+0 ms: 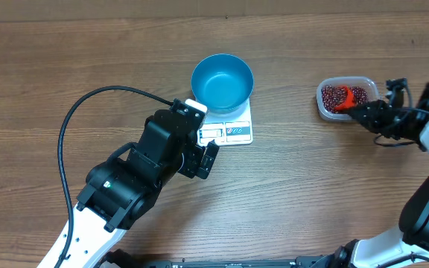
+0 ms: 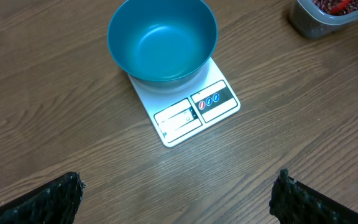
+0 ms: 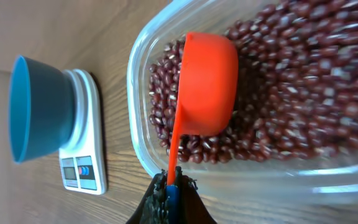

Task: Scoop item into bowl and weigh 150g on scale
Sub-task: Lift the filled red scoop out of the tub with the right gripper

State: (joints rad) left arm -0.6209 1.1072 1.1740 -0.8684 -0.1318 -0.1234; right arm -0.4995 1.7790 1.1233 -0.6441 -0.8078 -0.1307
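Now, your right gripper (image 3: 169, 186) clenched on thin handle of orange scoop (image 3: 207, 84), cup down among beans (image 3: 291, 99) in clear tub (image 3: 135, 106). Handle runs straight out from your fingers into heap. Bowl (image 1: 222, 80) sits on scale (image 1: 233, 132), well apart, leftward of tub (left gripper (image 1: 205, 155) nearer it, spread wide, empty). Beans small, glossy, loose; bowl smooth, deep, blue, nothing inside. Likely next: lift level, carry left.
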